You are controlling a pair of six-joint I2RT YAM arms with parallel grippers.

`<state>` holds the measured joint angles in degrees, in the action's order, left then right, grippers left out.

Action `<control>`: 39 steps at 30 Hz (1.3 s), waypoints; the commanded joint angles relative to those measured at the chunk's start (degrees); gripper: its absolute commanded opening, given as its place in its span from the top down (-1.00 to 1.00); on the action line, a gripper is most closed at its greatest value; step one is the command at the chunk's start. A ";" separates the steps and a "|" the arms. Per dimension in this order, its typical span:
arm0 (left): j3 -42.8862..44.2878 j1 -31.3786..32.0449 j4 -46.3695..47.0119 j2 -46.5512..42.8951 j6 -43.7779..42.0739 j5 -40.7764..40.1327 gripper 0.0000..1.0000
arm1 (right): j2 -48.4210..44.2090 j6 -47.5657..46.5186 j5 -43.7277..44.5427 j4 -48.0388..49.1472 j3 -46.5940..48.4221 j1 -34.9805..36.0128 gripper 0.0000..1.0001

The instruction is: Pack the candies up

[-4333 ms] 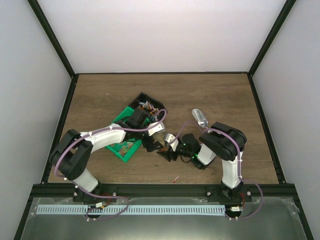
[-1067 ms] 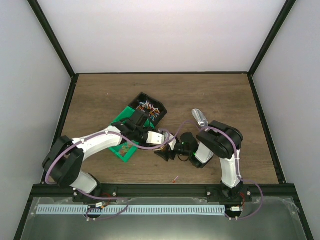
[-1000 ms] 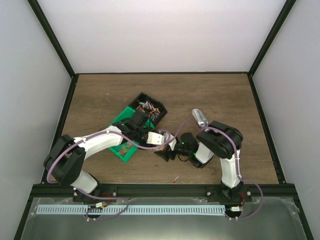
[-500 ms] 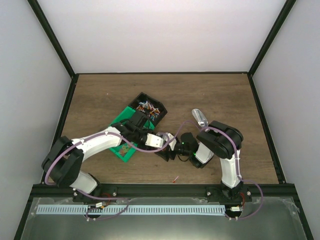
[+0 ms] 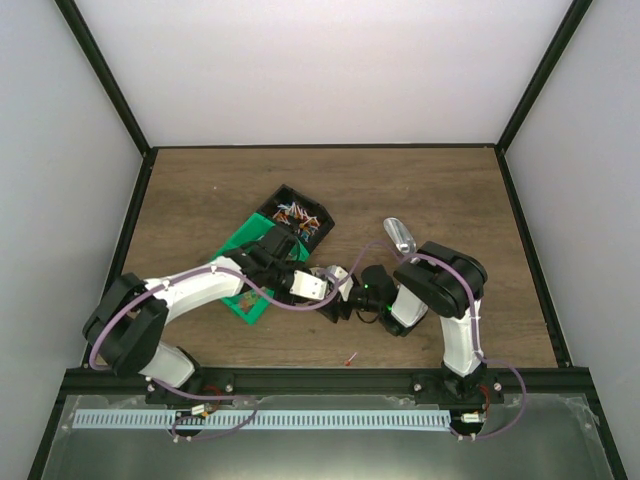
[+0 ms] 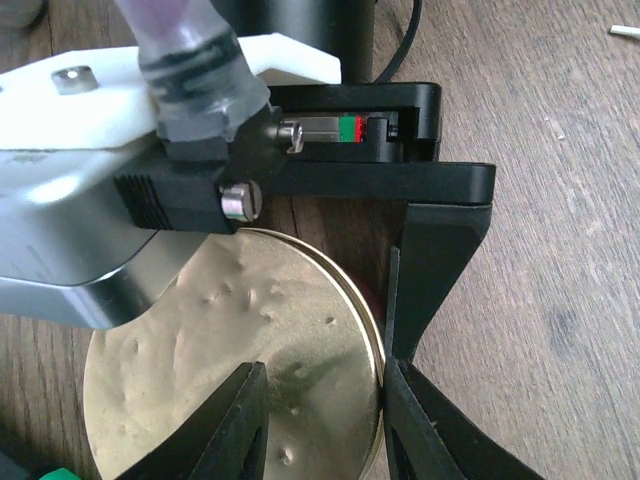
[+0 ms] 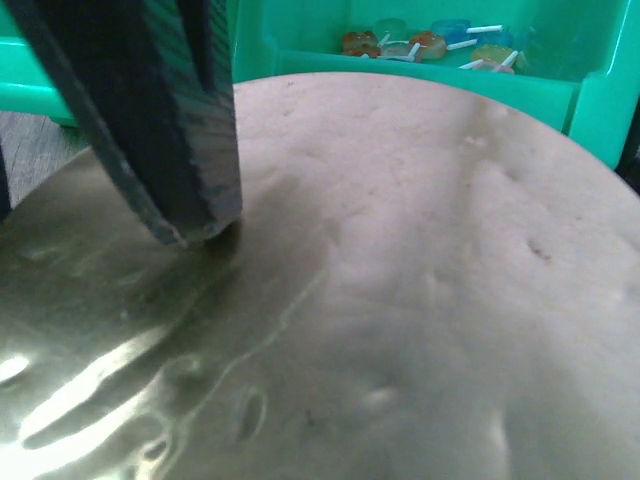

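Observation:
The candies [image 5: 296, 211] lie heaped in a black box at the back; several more candies [image 7: 420, 42] sit in a green tray [image 7: 560, 95]. Between the two arms is a round gold lid [image 6: 230, 380], which fills the right wrist view [image 7: 400, 300]. My right gripper [image 5: 338, 301] spans the lid, one finger [image 6: 435, 265] against its rim, the other hidden. My left gripper [image 6: 325, 375] hangs over the lid's edge, jaws partly apart. One left fingertip [image 7: 195, 190] rests on the lid's face, the other [image 6: 415, 410] beside the rim.
A silver metal scoop [image 5: 400, 236] lies behind the right arm. The green tray [image 5: 248, 297] sits under the left forearm, next to the black box [image 5: 318, 228]. One loose candy [image 5: 350, 358] lies near the table's front edge.
My left gripper has slid toward the right gripper and over the lid, and its jaws have narrowed. The right arm has stayed put with the lid.

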<state>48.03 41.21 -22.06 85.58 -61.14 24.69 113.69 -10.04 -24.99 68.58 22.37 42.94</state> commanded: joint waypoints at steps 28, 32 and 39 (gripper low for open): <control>-4.02 -3.94 -0.08 -8.15 -0.58 4.01 0.34 | -0.21 0.00 -0.73 -3.98 -1.85 0.32 -0.42; -4.59 -0.64 4.00 -6.92 3.05 4.06 0.32 | -0.26 0.03 -0.56 -4.23 -1.77 0.33 -0.41; -4.79 2.15 8.69 -5.01 5.91 2.55 0.28 | -0.24 -0.16 -0.81 -4.77 -1.49 0.30 -0.41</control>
<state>43.44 42.57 -17.74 79.57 -57.82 26.20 113.19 -10.07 -24.91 68.58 21.63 42.85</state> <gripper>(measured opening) 0.366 0.864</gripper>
